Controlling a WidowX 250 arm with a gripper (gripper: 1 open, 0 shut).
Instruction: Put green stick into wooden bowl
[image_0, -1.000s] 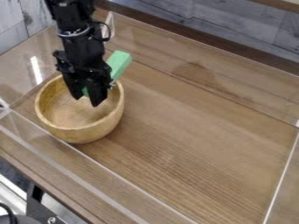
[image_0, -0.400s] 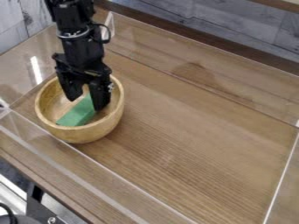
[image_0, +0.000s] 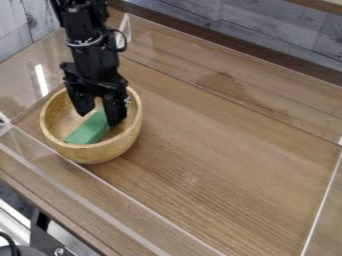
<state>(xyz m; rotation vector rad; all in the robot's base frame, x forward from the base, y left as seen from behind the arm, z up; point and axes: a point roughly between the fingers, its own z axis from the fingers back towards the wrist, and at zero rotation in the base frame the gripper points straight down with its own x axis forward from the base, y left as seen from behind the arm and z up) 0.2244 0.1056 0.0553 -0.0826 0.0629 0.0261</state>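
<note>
The green stick (image_0: 90, 131) lies tilted inside the wooden bowl (image_0: 60, 146), resting on the bowl's floor. The bowl sits at the left of the table. My gripper (image_0: 99, 106) hangs straight down over the bowl, just above the stick, with its black fingers (image_0: 82, 100) spread apart and nothing between them. The fingers do not touch the stick.
Low clear plastic walls (image_0: 201, 225) fence the wooden tabletop (image_0: 227, 130) on all sides. The black arm (image_0: 83, 25) rises from the gripper toward the top left. A grey planked wall runs along the back.
A second ago my gripper was shut on the green stick above the bowl's rim. It has opened, and the stick has dropped into the bowl.
</note>
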